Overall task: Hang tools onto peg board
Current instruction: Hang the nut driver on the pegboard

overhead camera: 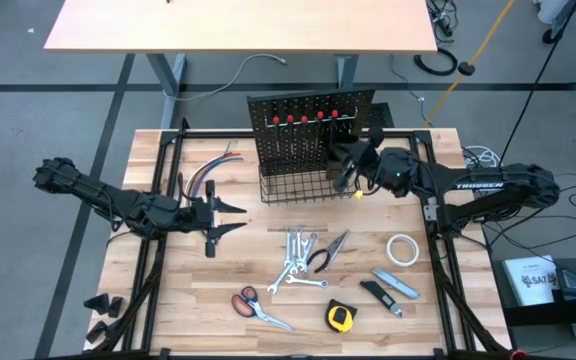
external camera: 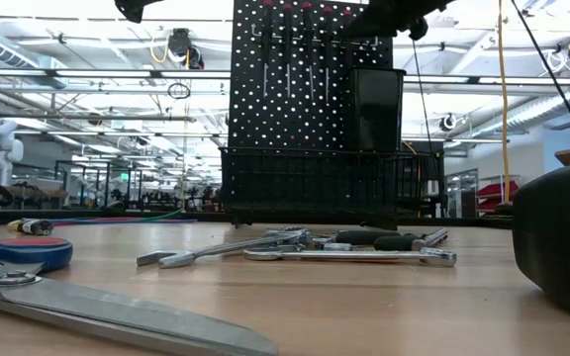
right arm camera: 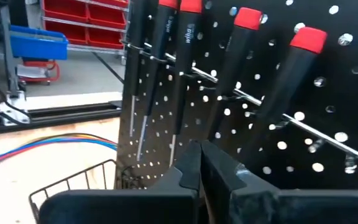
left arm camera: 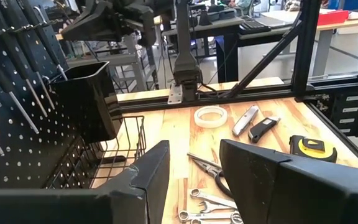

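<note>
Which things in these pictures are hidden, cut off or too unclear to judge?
- Low view: the scissors are cut off by the bottom and left edges, and blurred from closeness.
- Low view: a dark blurred mass at the right edge cannot be identified.
- High view: the right arm partly hides the right gripper's fingertips.
- Left wrist view: the left gripper's own fingers hide part of the wrenches.
</note>
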